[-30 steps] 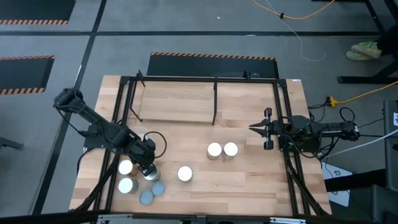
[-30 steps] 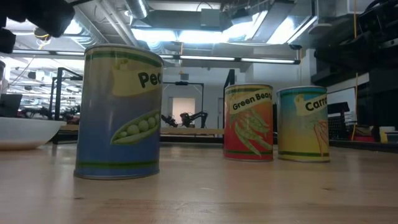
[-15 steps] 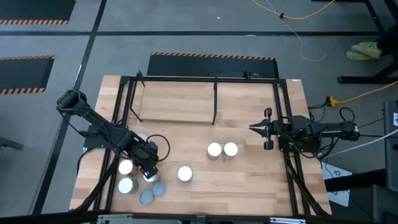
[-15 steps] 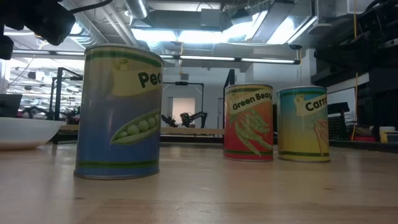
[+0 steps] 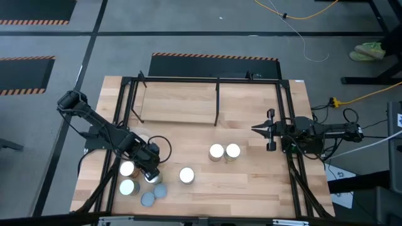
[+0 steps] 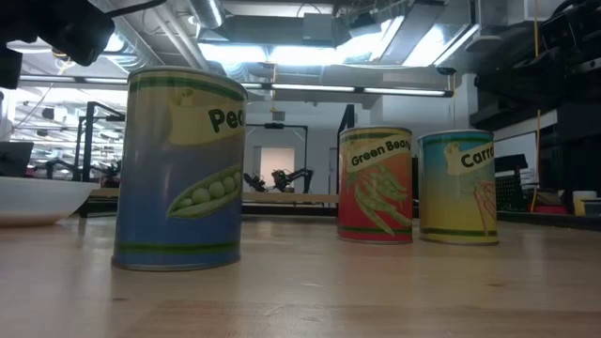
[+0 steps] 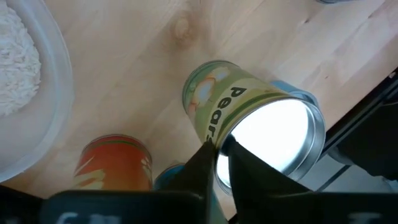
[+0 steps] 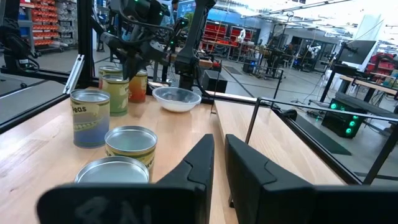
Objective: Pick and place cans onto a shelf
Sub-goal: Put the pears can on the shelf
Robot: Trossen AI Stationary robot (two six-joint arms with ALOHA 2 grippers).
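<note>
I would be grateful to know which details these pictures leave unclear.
- Left gripper, high view: the arm hides whether it touches a can.
- Green Pears-label tin, left wrist view: the dark fingers cover its near rim.
- Yellow carrot-label tin, low view: label wraps out of sight.

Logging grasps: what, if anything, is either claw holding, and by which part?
The pears can, by its rim. The left claw is closed on the pears can rim; the right claw waits shut, empty.

You see a pale, smooth-grained wooden tabletop [image 5: 251, 179], small tins with glossy metal lids [image 5: 186, 175] and satin paper labels [image 6: 180, 169], a thin matt black metal frame [image 5: 217, 100], and a glossy translucent shallow bowl [image 8: 176, 98].
</note>
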